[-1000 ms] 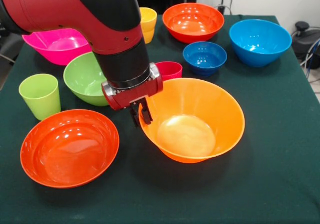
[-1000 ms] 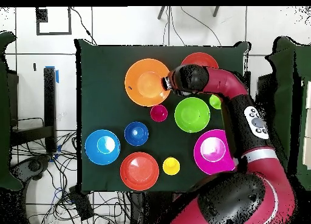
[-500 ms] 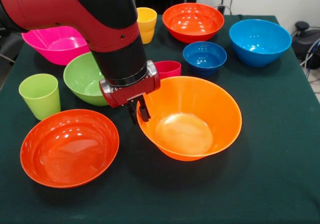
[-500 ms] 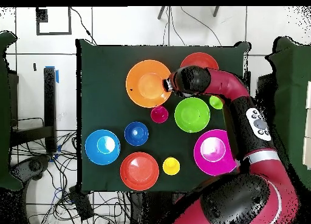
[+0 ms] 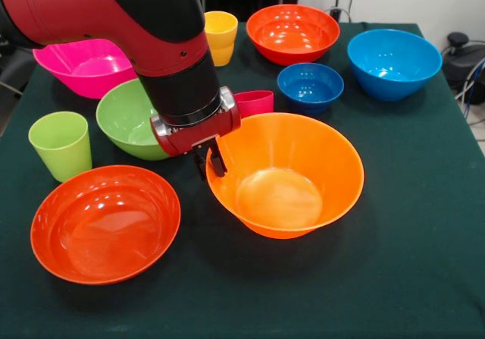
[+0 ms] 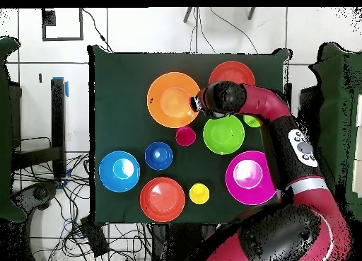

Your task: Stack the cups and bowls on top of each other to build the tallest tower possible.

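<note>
My gripper [image 5: 210, 161] is shut on the left rim of the big orange bowl [image 5: 284, 176], one finger inside and one outside. The bowl tilts slightly and seems raised just off the green cloth. From above, the gripper [image 6: 196, 102] meets that bowl [image 6: 172, 100] at its right edge. The red-pink cup [image 5: 256, 102] stands just behind the bowl, and the green bowl [image 5: 129, 119] is partly hidden behind my arm. The lime cup [image 5: 61, 143] and a red-orange bowl [image 5: 106, 221] are at the front left. No tall tower is in view; the yellow cup may be two, nested.
At the back stand the pink bowl [image 5: 87, 66], yellow cup [image 5: 220, 36], second red-orange bowl [image 5: 292, 32], small dark blue bowl [image 5: 310, 86] and light blue bowl [image 5: 393, 62]. Dark green cloth [image 5: 409, 263] covers the table.
The gripper has drawn the orange bowl a little back, toward the green bowl and red-pink cup. The cup has been pushed back and is starting to tip; nothing else has moved.
</note>
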`<state>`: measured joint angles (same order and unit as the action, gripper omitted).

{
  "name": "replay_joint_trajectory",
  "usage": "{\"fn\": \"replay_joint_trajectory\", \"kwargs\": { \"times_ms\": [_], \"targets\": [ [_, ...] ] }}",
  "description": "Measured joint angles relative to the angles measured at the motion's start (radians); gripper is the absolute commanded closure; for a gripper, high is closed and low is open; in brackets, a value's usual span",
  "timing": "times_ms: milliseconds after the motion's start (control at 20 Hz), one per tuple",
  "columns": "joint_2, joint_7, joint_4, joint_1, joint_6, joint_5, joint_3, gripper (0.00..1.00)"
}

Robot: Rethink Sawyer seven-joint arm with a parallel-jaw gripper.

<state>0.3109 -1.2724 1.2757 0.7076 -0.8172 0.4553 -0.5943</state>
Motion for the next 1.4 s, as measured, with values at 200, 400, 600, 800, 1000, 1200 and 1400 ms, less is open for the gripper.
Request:
{"fn": "replay_joint_trajectory", "kwargs": {
  "times_ms": [200, 400, 600, 800, 1000, 1200, 1400],
  "targets": [
    [0.000, 0.000, 0.009, 0.005, 0.000, 0.005, -0.003, 1.00],
    [0.000, 0.000, 0.011, 0.009, 0.000, 0.005, -0.007, 1.00],
    [0.000, 0.000, 0.013, 0.016, 0.000, 0.005, -0.018, 1.00],
    [-0.001, 0.000, 0.013, 0.023, 0.000, 0.006, -0.025, 1.00],
    [-0.002, 0.000, 0.016, 0.029, 0.000, 0.011, -0.030, 1.00],
    [-0.002, 0.000, 0.019, 0.034, 0.000, 0.011, -0.033, 1.00],
    [-0.002, 0.000, 0.021, 0.038, 0.000, 0.011, -0.037, 1.00]
  ]
}}
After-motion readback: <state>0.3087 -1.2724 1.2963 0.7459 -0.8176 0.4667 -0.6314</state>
